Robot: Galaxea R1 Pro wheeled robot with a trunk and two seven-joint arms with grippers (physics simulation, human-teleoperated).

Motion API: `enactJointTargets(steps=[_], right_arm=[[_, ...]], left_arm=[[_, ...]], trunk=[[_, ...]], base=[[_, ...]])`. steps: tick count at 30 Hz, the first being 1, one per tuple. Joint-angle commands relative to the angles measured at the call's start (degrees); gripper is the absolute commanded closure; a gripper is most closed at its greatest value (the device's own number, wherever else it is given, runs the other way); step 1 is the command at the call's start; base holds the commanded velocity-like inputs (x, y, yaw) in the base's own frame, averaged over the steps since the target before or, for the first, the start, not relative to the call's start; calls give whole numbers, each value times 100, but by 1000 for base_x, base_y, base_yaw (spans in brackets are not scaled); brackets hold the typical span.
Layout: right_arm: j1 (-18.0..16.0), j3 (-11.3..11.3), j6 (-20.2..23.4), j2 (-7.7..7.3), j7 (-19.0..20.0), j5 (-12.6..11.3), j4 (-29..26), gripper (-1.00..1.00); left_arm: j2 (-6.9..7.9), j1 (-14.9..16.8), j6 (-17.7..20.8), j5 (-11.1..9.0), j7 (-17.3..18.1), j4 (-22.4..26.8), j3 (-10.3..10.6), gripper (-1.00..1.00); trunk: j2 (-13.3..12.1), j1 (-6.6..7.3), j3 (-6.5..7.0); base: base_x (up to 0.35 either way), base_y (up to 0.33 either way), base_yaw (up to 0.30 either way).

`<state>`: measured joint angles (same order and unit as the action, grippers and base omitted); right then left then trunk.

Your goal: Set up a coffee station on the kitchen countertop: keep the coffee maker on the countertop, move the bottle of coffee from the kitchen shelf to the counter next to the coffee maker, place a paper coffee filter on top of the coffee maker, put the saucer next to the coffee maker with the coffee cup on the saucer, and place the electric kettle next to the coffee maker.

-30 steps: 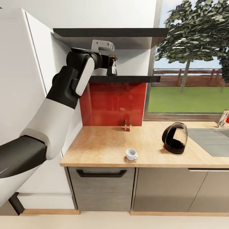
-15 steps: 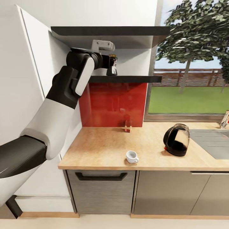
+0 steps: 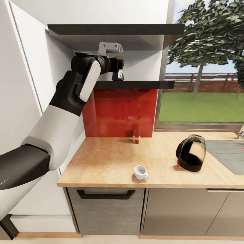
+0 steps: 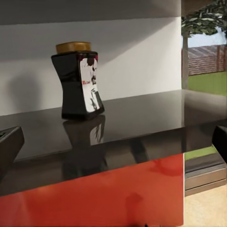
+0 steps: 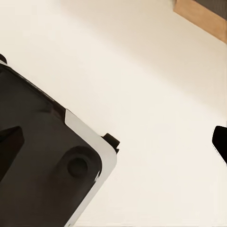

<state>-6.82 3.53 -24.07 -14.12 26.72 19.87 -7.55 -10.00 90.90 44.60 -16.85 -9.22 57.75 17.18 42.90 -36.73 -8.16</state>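
One bottle of coffee (image 4: 78, 80) stands upright on the lower shelf (image 3: 135, 84); its label writing is too small to read. The left gripper (image 3: 119, 69) is at the bottle, its fingers spread wide apart in the wrist view, holding nothing. On the tabletop (image 3: 101, 159) stand one coffee cup (image 3: 140, 172) and one electric kettle (image 3: 191, 153), well apart. The right gripper's fingers also stand apart.

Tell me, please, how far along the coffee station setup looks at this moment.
Early. The kettle and cup already stand on the countertop, though the cup sits on bare wood with no saucer under it. In hand: the left gripper is raised to the shelf, its fingers apart, the coffee bottle standing free ahead. Left: bringing the bottle down, and the filter and saucer steps.
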Motion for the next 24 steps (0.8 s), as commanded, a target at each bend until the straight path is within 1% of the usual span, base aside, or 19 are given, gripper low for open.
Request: enactJointTargets(steps=[1, 14, 16, 18, 24], right_arm=[[-4, 34, -19, -4, 4, -15, 0, -100], [-4, 34, -19, -5, 0, -13, -1, -100], [-4, 34, -16, -4, 0, -15, -1, -100], [-3, 34, -15, -4, 0, -17, -1, -100], [-4, 34, -14, -5, 0, -14, -1, -100]], left_arm=[[0, 7, 17, -60, -53, 2, 8, -100], [0, 7, 13, -64, -76, -78, 1, -100], [0, 7, 13, -66, -205, -83, -1, -100], [0, 7, 13, -73, -461, -86, 2, -100], [0, 7, 13, -80, -627, -83, 4, -100]], trunk=[[7, -3, -10], [7, -3, -10], [7, -3, -10], [7, -3, -10], [7, -3, -10]], base=[[176, -125, 0], [105, -67, 0], [53, -28, 0], [29, -18, 0], [58, -106, 0]])
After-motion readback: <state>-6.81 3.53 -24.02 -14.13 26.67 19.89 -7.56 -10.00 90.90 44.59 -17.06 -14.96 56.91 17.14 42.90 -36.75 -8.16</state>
